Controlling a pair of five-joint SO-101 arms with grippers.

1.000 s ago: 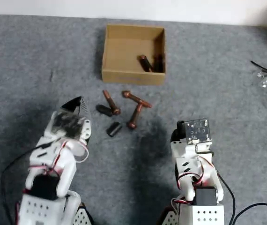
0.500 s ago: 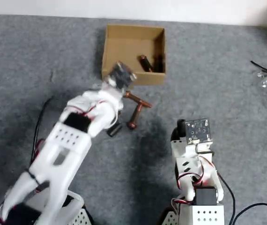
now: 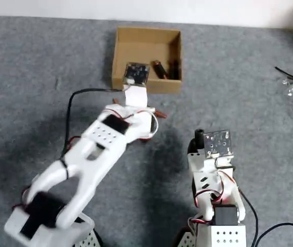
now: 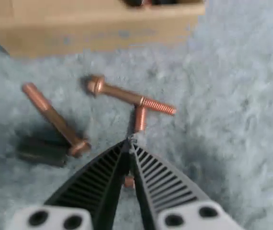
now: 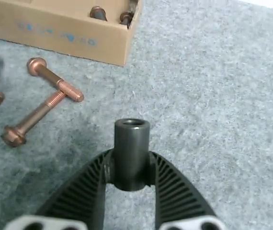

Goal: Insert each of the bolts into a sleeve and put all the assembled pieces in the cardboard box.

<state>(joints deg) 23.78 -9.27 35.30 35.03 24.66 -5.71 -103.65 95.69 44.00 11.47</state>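
One box point(image 3: 164, 85), two assembled pieces inside: piece point(image 5: 97, 12), piece point(image 5: 126, 18). Three loose bolts just before it: bolt point(image 4: 55, 117), bolt point(image 4: 127, 96), bolt point(image 4: 140, 120). Two sleeves on the carpet: sleeve point(image 4: 40, 148) near it, sleeve point(image 5: 131, 148) farther off.

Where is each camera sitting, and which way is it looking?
High view: overhead, looking down at the grey carpet, brown cardboard box, white left arm and right arm.
Left wrist view: on the left arm, looking past the black left gripper at copper bolts.
Right wrist view: on the right arm, looking past the right gripper, which holds a black metal sleeve.
Shared: both wrist views show the box and bolts.
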